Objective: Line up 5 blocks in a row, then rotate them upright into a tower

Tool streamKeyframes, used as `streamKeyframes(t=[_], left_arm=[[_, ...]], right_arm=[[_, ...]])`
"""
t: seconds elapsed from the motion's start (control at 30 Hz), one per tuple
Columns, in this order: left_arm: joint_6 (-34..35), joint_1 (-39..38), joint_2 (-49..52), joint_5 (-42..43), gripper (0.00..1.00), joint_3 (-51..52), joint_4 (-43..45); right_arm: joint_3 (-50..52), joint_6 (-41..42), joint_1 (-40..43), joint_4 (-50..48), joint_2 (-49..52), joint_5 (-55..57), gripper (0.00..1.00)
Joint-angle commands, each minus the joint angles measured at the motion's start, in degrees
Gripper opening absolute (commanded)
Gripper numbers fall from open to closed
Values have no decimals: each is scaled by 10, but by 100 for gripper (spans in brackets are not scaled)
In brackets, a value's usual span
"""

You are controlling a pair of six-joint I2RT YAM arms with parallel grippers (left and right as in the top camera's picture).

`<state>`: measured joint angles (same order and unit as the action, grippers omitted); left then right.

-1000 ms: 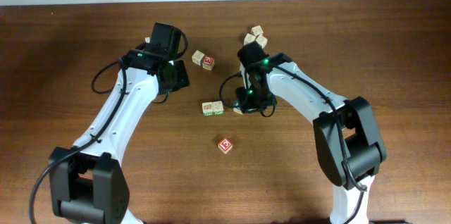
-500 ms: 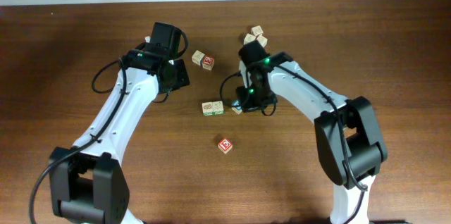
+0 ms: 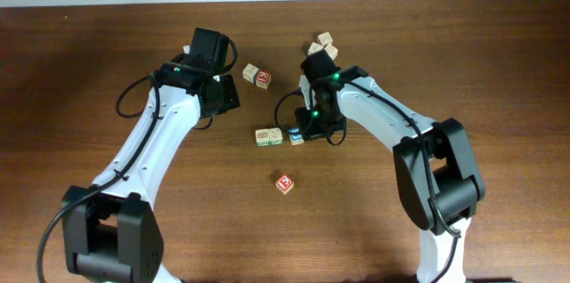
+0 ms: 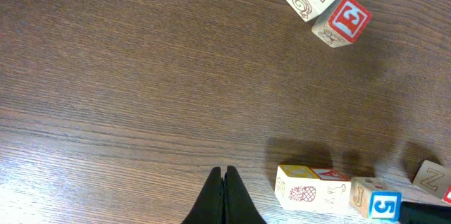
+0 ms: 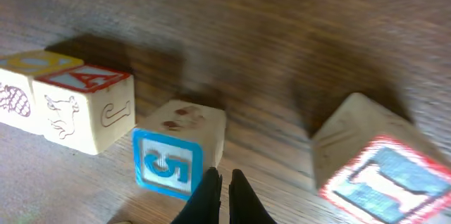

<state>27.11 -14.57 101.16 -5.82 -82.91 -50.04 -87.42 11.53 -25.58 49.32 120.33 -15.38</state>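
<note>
Two pale-wood cubes (image 3: 269, 137) with green-marked faces lie side by side at mid-table, seen too in the left wrist view (image 4: 313, 185) and the right wrist view (image 5: 67, 104). A blue-marked cube (image 3: 297, 137) (image 5: 180, 150) sits just right of them, slightly askew. My right gripper (image 3: 304, 131) (image 5: 224, 182) is shut and empty, its tips against that cube's near right corner. Another cube (image 5: 373, 168) (image 4: 430, 178) lies right of the fingers, under the arm in the overhead view. A red-marked cube (image 3: 284, 182) lies alone nearer the front. My left gripper (image 3: 228, 98) (image 4: 225, 176) is shut and empty over bare wood left of the blocks.
A plain-and-red pair of cubes (image 3: 256, 76) (image 4: 328, 5) lies behind the left gripper's side. A small cluster of cubes (image 3: 323, 47) sits at the back, behind the right arm. The wooden table (image 3: 499, 96) spreads out around them.
The blue-marked cube has slid a little left, closer to the two green-marked cubes, with the right gripper following it. The left arm has not moved.
</note>
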Motion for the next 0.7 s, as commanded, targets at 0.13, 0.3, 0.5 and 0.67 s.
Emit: streamKeyframes(t=[0.13,0.3,0.5,0.67], left_arm=[[7,0,-8,0,0,4,1],[7,0,-8,0,0,4,1],[7,0,-8,0,0,4,1],[7,0,-8,0,0,4,1]], right_arm=[[-13,-23,-3,-18,5,-42,8],[-13,-21,-3,-34,6,-54,8],[-13,-21,-3,-42,9,-70,8],[-24,-21,-3,-31,8,-60,4]])
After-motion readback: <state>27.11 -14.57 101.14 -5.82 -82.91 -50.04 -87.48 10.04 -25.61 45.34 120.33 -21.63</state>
